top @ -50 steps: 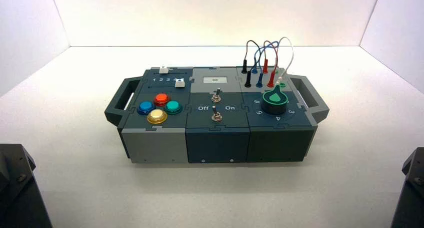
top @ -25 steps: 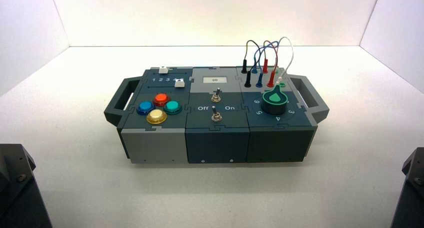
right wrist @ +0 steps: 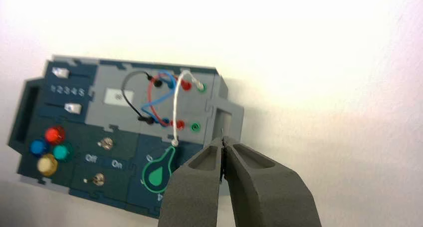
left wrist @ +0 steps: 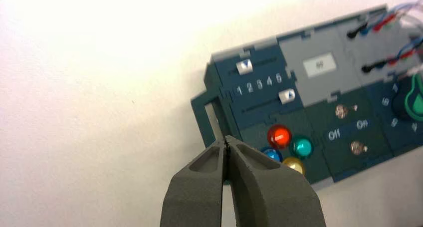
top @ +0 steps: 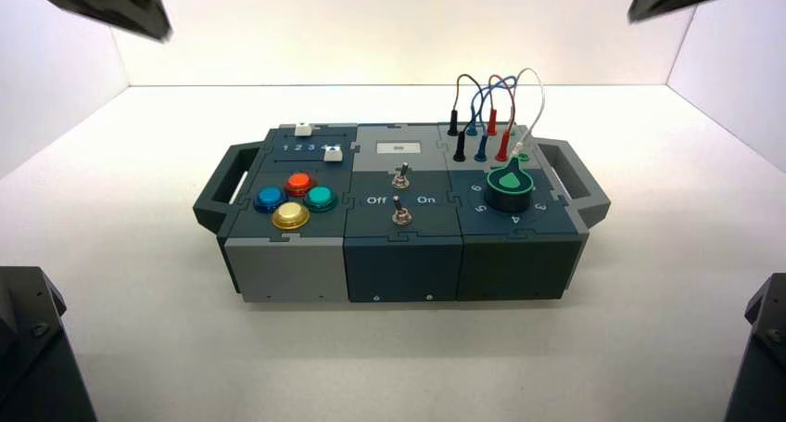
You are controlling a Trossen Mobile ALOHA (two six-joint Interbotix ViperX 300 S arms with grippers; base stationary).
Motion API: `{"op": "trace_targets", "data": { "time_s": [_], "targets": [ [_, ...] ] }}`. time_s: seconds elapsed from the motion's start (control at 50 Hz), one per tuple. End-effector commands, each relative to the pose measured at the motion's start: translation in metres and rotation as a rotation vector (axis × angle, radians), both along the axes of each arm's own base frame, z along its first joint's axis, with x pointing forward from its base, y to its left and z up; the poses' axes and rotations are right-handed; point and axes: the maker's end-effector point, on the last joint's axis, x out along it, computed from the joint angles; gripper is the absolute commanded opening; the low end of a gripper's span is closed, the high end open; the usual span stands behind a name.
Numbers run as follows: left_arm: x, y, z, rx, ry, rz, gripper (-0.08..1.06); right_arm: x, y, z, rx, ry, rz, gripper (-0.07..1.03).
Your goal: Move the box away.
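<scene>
High view, box: the box (top: 287,269) sits mid-worktop (top: 393,366), long front face towards the robot, probably squared up so each arm gets one end.
High view, handles: left handle (top: 207,196) and right handle (top: 593,186) stick out at opposite ends; likely grab points, keeping load even and fingers off the controls.
High view, grippers: left gripper (top: 159,31) at upper left, right gripper (top: 640,12) at upper right, both apart from box; spread looks meant for a two-arm hold.
High view, wires: looped wires (top: 541,99) rise from the back right panel, near the green dial (top: 508,192); an end grip should avoid snagging them.
Left wrist view, jaws: clenched together, nothing between them; slim for the approach, I'd guess, but must part before gripping.
Left wrist view, aim: tips overlap the left handle area in sight, beside the blue button (left wrist: 272,154); no contact can be confirmed.
Right wrist view, jaws: also clenched, holding nothing; tips line up over the right handle's slot in sight, depth unclear.
Step, judged: approach to handles; box not gripped yet.
Next, judged: lower both, open, take handles, move together; uneven pull could twist the box.
</scene>
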Motion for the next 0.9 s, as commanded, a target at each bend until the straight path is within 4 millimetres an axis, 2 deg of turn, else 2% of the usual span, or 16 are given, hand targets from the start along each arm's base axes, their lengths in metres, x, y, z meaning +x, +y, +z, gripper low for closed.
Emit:
{"op": "trace_targets", "data": {
  "time_s": [0.02,0.26,0.5,0.9],
  "targets": [
    [0.007,-0.006,0.003,0.005,0.008,-0.016,-0.03,0.009,0.005,-0.002,-0.004,0.022,0.009,-0.02],
    [0.012,-0.010,-0.004,0.024,0.044,-0.035,-0.03,0.015,0.007,-0.027,-0.032,0.123,0.012,-0.02],
    [0.024,-0.015,-0.014,0.051,0.105,-0.045,-0.03,0.020,0.009,-0.038,-0.036,0.158,0.007,-0.02],
    [0.035,-0.032,-0.061,0.129,0.297,-0.096,-0.03,0.026,0.011,-0.059,-0.040,0.221,-0.003,-0.02]
  ]
}}
